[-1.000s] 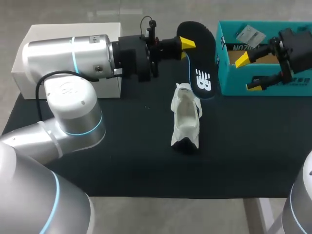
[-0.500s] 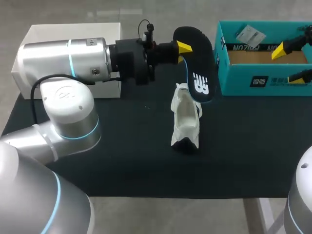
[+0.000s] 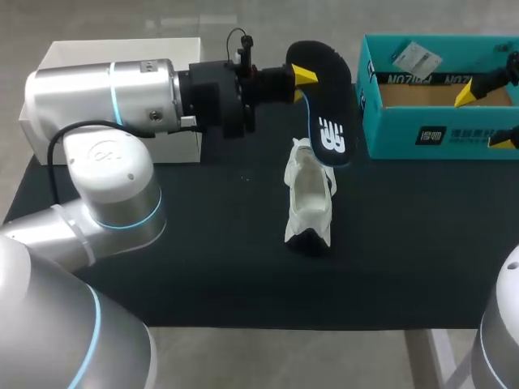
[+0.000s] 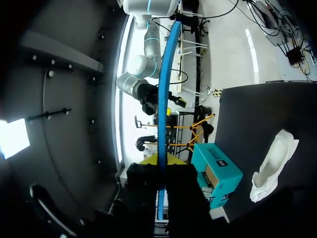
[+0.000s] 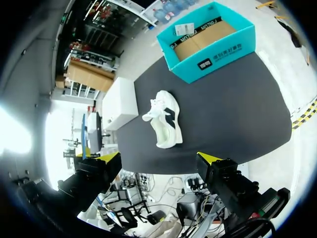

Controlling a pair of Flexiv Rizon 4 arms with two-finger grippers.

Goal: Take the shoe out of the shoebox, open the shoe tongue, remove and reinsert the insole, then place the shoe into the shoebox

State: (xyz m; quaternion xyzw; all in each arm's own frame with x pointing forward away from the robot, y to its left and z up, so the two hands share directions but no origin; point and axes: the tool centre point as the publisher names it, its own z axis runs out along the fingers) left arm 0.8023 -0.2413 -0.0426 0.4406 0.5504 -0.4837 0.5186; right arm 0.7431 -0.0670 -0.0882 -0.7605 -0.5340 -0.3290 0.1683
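Pinching the insole [image 3: 328,109] at twelve o'clock, left gripper [image 3: 304,79] should line it lengthwise over the white shoe [image 3: 309,197] lying centrally on the counter [image 3: 203,251] before lowering; right gripper [image 3: 486,116] hangs spread near the shoebox [image 3: 422,134] at two o'clock.

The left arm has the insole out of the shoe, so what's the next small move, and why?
Probably lower the left gripper so the lower end of the insole drops into the shoe. The insole is clamped in the air, its end well above the shoe, which lies opening-up on the table, and the right gripper hangs open by the shoebox.
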